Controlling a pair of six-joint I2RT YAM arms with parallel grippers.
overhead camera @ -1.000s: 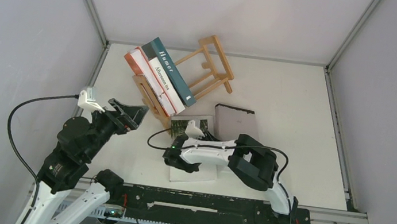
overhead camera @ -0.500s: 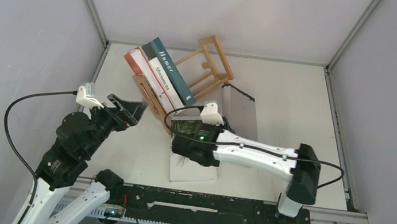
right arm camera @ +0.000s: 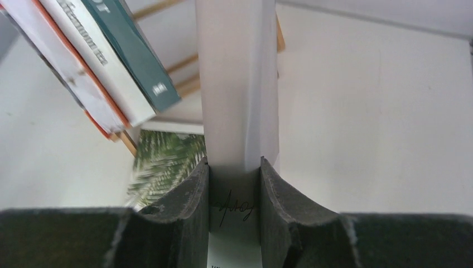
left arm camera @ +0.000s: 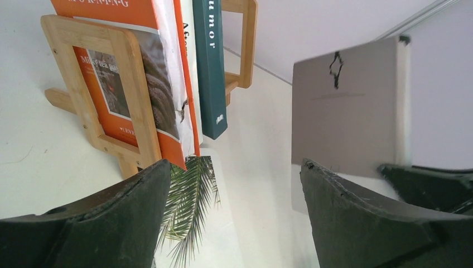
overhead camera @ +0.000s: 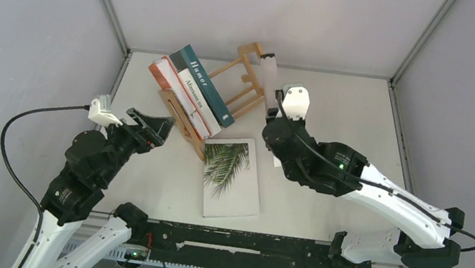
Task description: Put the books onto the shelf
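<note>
The wooden shelf [overhead camera: 256, 74] stands at the back of the table, turned at an angle. Leaning in its left part are three books: orange-red [overhead camera: 160, 72], white [overhead camera: 194, 97] and teal "Humor" [overhead camera: 206, 85]. My right gripper [right arm camera: 234, 164] is shut on the plain grey-white book [right arm camera: 237, 84]. It holds that book upright in the air by the shelf's right end [overhead camera: 268, 76]. The palm-leaf book [overhead camera: 231, 175] lies flat on the table in front of the shelf. My left gripper [left arm camera: 233, 167] [overhead camera: 152, 130] is open and empty, left of the shelf, facing the books.
Grey enclosure walls [overhead camera: 38, 45] close in the white table [overhead camera: 347, 121] on the left, back and right. A black rail [overhead camera: 241, 242] with the arm bases runs along the near edge. A black cable [overhead camera: 19, 140] loops beside the left arm.
My right arm has lifted the grey-white book off the table and swung it up and back to the shelf's right end, uncovering the palm-leaf book. The left arm has barely moved.
</note>
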